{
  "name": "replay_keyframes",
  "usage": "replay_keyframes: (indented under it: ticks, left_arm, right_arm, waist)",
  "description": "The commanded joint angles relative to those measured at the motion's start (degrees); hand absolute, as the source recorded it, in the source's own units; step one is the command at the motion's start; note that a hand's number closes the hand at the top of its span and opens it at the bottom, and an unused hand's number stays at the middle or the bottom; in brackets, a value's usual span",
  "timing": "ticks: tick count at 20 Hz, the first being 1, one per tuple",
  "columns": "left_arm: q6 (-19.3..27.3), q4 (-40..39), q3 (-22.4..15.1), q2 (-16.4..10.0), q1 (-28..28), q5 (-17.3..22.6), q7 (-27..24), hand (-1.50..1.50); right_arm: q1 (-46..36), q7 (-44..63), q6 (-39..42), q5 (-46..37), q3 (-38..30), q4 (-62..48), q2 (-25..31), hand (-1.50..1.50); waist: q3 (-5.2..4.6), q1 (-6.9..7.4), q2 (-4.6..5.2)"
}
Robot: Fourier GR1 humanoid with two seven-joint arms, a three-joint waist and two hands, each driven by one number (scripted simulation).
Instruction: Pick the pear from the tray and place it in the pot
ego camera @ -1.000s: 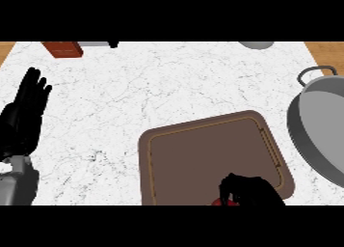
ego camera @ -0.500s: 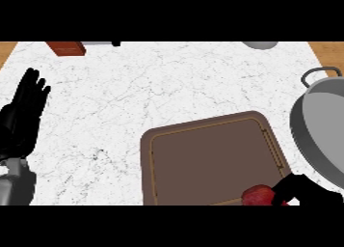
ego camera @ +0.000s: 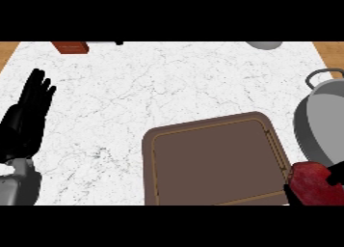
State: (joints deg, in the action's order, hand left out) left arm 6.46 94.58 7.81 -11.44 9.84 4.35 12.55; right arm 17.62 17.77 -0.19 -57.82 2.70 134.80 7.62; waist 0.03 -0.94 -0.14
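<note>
Right hand [ego camera: 342,172]: at the near right corner of the view, its black fingers are curled round the pear. Much of the hand is hidden behind the fruit or cut off by the view's edge.
Pear [ego camera: 316,185]: a dark red lump in that hand, just past the tray's near right corner and near the pot's near rim. It is likely held there because it is on its way from the tray to the pot.
Tray [ego camera: 217,159]: a brown, round-cornered tray with a raised rim, lying flat in the near middle of the counter. The pear is no longer on its floor, so I judge the pick done.
Left hand [ego camera: 25,120]: at the left edge, flat and spread with fingers up, holding nothing. It is resting, well apart from the work.
Pot [ego camera: 329,125]: a grey metal pot at the right, partly cut off by the view's edge, with 1 loop handle on its far side. It sits just right of the tray, so the carry is short, and I judge the hand must go farther right and over the rim before letting go.
Counter [ego camera: 167,87]: white marbled top. At its far edge are a red-brown block [ego camera: 70,47] on the left and a grey rounded thing [ego camera: 263,44] on the right, both out of the way.
</note>
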Motion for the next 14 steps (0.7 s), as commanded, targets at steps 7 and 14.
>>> replay_keyframes:
  ticks: [7,14]
  left_arm:
    - [0.9,1.6,0.0,-0.3,0.7,-0.9,1.8,0.0]
    - [-0.5,1.2,-0.3,-0.1,2.3,0.7,2.9,0.0]
  right_arm:
    - [-10.2,-3.2,5.8,30.2,-26.5,-8.3,5.0,1.5]
    - [-12.9,-12.9,-0.6,16.7,-30.7,-24.5,13.9,1.5]
  waist:
    - [0.09,0.41,0.0]
    - [0.04,1.53,0.37]
